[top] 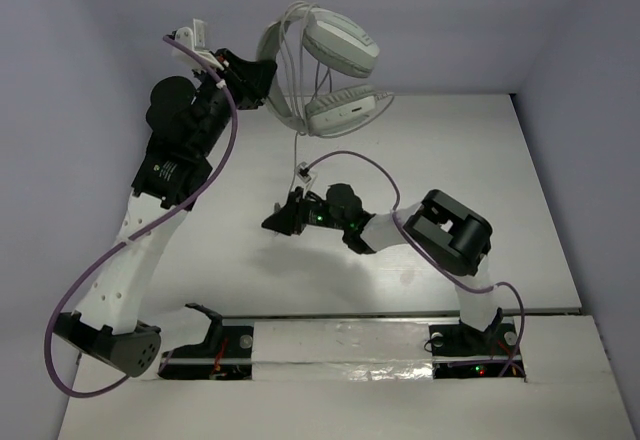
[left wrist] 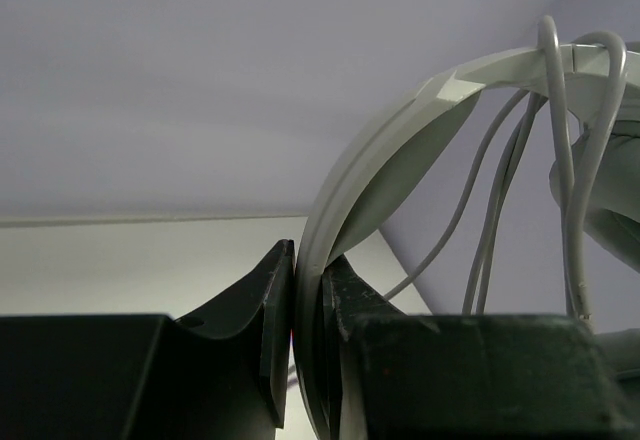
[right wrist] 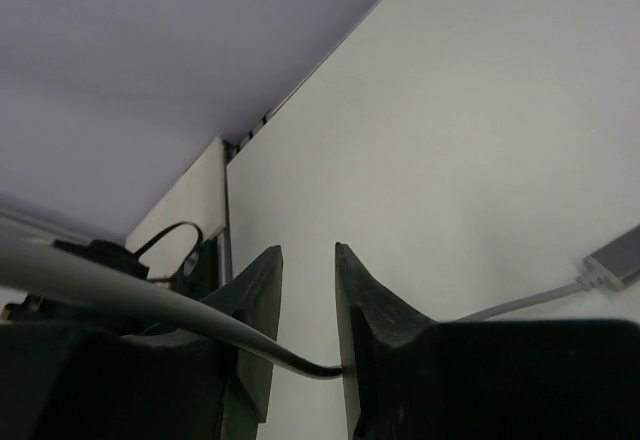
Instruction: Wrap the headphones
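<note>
One white table [top: 480, 210] filled the middle of the top view, with two arms at its lower edge. The left arm [top: 170, 170] rose along the left side of the frame, while the right arm [top: 450, 230] lay folded low at centre right. There was one pair of headphones [top: 335, 50], held up at the upper centre of the frame just to the right of the left gripper [top: 262, 75]. Its two earcups sat one above the other, the upper earcup [top: 342, 42] over the lower earcup [top: 340, 110]. In the left wrist view the left gripper's jaws were pressed tight on the headband [left wrist: 400, 130], which curved up out of them towards the upper right, with several loops of cable draped over it. The single cable [top: 297, 130] dropped straight down from the headphones to one small plug [top: 301, 171]. The plug hung close by the fingers of the right gripper [top: 275, 218], which sat at the centre of the frame, well below the headphones. In the right wrist view that gripper's jaws stood narrowly apart. A pale strand [right wrist: 150, 300] ran in from the lower left and met the inner face of the right-hand finger. It could not be told whether the strand was pinched or what it belonged to.
</note>
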`<action>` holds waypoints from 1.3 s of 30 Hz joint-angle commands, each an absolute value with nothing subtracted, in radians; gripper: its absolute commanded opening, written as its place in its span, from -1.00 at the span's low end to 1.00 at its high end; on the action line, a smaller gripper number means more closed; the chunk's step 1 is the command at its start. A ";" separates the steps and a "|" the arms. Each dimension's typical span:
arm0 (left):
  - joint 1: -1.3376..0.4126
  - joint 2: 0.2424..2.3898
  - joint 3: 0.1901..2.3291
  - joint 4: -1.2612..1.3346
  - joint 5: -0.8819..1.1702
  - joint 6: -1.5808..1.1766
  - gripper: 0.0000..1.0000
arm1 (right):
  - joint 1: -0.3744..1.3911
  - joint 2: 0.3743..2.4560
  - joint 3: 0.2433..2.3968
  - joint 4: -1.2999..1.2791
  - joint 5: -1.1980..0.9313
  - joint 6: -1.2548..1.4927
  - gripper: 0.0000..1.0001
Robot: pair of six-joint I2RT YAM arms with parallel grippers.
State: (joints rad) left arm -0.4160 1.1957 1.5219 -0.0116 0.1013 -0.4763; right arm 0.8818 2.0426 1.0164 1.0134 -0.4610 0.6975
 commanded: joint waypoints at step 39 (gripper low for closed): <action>-0.391 1.259 1.612 0.107 -0.282 -0.344 -1.00 | 0.945 2.031 0.693 1.353 -0.385 0.862 -1.00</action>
State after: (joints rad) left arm -0.3973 1.2697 1.5883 -0.0204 -0.1974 -0.3462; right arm 0.9360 2.0819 0.7212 1.2709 -0.4255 0.8501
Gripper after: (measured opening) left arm 0.102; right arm 0.015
